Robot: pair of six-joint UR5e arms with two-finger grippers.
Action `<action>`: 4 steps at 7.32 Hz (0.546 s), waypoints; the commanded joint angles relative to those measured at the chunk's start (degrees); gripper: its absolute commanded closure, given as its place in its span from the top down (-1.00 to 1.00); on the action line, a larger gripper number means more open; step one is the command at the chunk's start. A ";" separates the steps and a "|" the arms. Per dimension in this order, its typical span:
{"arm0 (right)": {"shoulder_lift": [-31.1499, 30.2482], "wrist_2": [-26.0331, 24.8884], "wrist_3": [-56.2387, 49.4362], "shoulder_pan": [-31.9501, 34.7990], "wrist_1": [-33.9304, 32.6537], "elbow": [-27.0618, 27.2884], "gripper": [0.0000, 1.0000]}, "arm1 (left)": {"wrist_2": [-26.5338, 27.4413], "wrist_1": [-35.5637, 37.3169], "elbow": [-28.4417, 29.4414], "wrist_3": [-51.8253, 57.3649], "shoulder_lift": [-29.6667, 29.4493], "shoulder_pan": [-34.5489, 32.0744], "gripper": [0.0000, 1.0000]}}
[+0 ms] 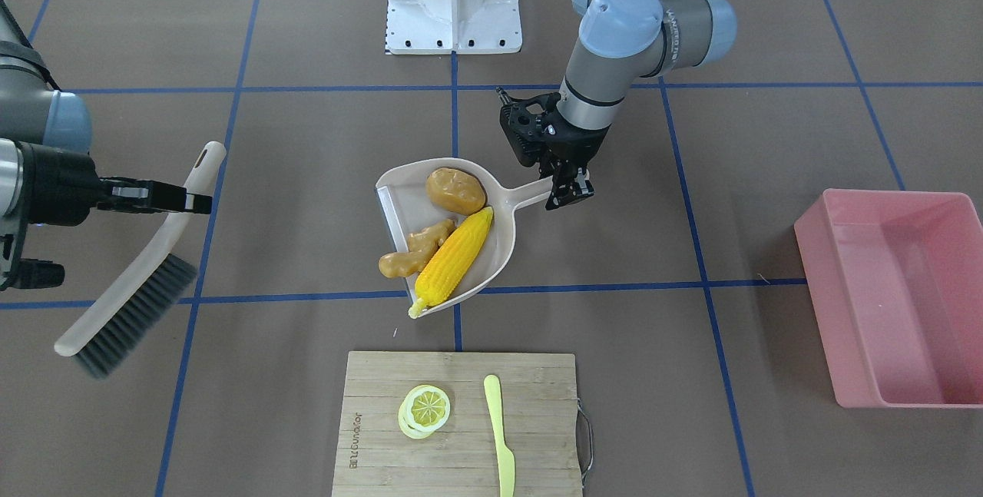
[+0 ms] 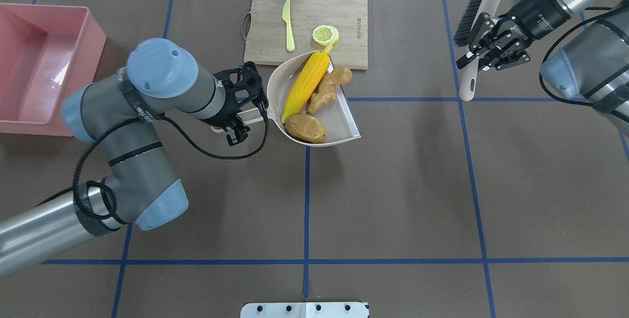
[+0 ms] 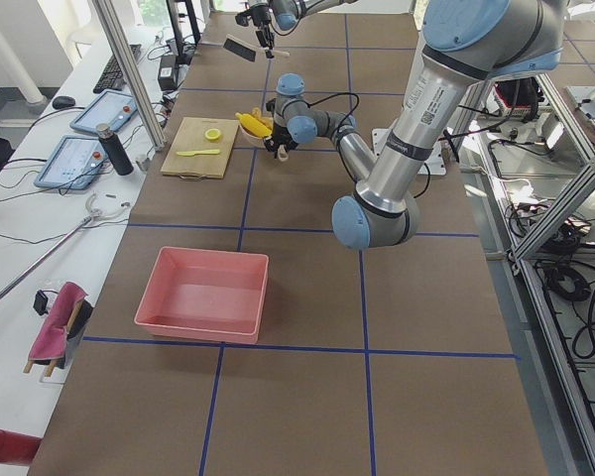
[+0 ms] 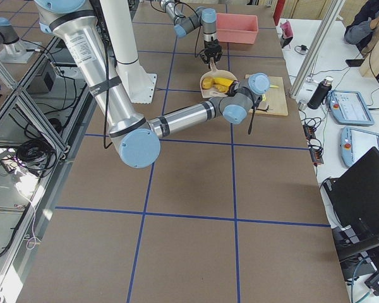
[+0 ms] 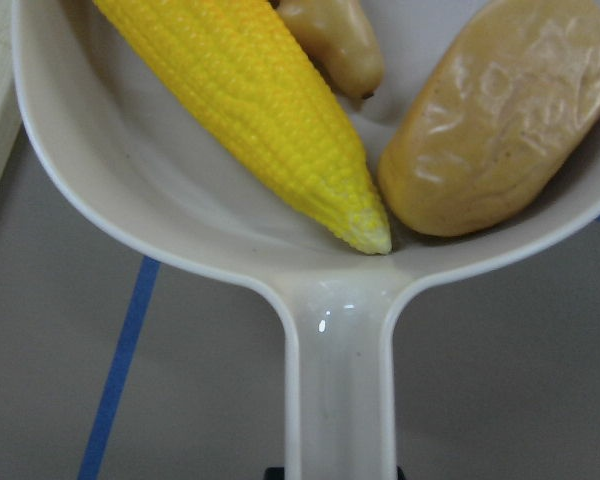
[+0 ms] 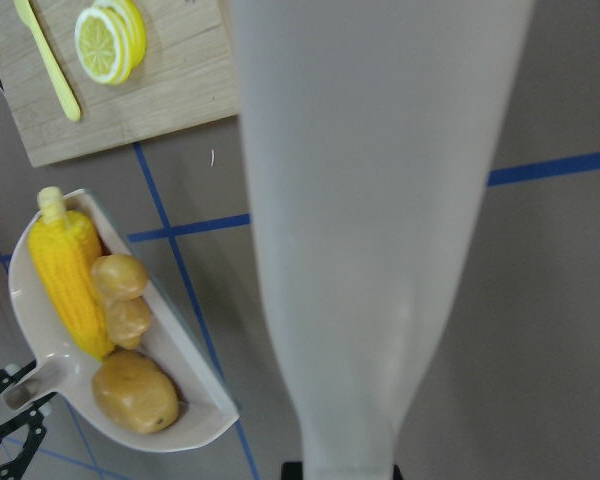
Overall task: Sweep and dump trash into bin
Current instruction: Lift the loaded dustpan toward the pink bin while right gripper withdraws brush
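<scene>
Closest to the left wrist camera ran the handle of the beige dustpan, with the left gripper clamped on its end. In the pan lay the yellow corn cob, the brown potato and the ginger root, whose end poked past the open lip. The pink bin stood well apart on the robot's left. The right gripper was closed on the handle of a brush, far from the pan. A cutting board carried a lemon slice and a knife.

Robotics lab — gridded table, aluminium framing
</scene>
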 commanded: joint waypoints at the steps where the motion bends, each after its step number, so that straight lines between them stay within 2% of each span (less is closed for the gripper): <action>1: -4.58 -6.59 -8.85 0.47 3.60 0.54 -1.00 | 0.08 -1.59 -8.00 -8.66 5.76 -3.10 -1.00; 2: -6.44 -9.50 -16.66 0.56 4.06 0.45 -1.00 | 0.00 -1.33 -11.09 -9.22 8.75 -7.03 -1.00; 4: -9.61 -12.16 -26.45 0.82 3.80 0.45 -1.00 | -0.44 -0.98 -15.50 -9.22 16.13 -13.19 -1.00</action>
